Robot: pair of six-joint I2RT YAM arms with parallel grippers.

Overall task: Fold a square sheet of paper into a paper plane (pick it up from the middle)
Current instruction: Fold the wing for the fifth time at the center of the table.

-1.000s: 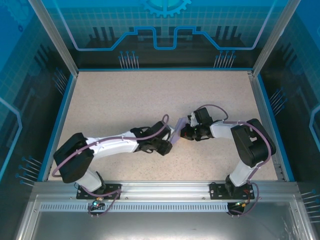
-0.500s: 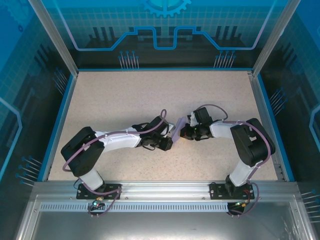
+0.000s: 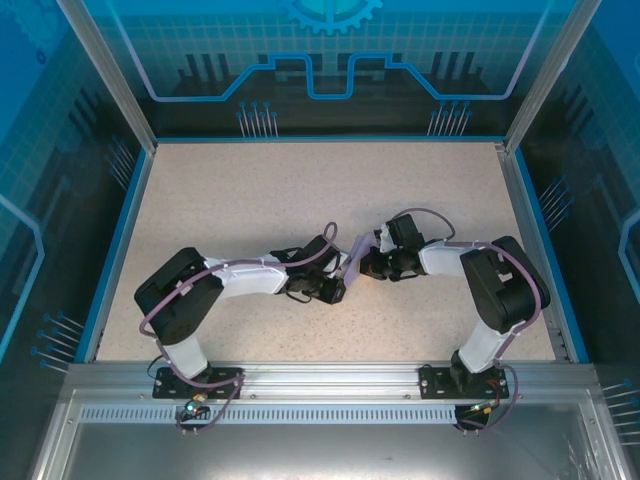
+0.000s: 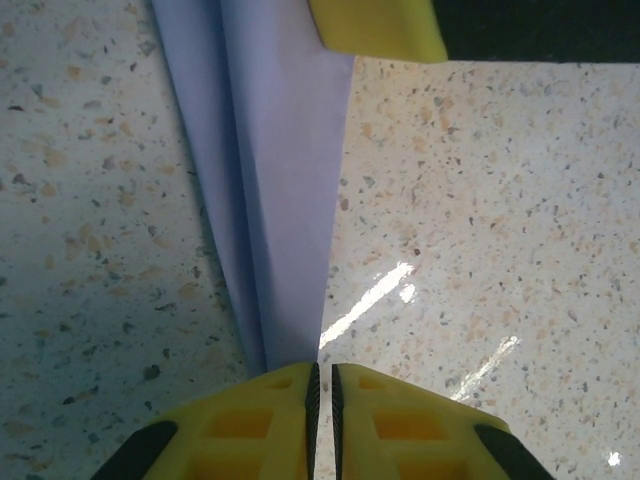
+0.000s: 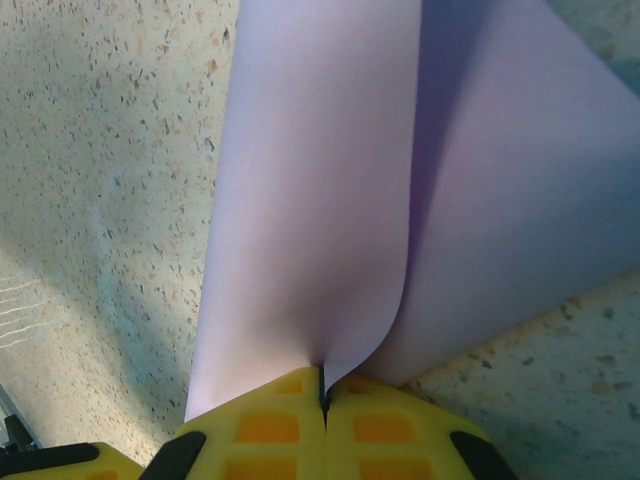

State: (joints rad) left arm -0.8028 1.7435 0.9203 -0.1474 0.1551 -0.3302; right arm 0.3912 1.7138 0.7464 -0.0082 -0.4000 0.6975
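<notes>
While the left gripper [image 3: 338, 289] is part open at the 7 o'clock end of the half-folded square sheet of paper [image 3: 351, 263] at mid table [image 3: 240, 200] and the right gripper [image 3: 367, 263] clamps its 3 o'clock edge, creasing seems underway, so next comes pressing it flat.

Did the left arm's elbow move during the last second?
Yes. The left arm's elbow shifted right, away from the table's blue left edge.

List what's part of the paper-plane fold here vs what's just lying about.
Job: thin lavender-purple folded paper sheet; left gripper and right gripper, only the right one pinching it.
Just there: speckled beige tabletop; blue-printed enclosure walls.
</notes>
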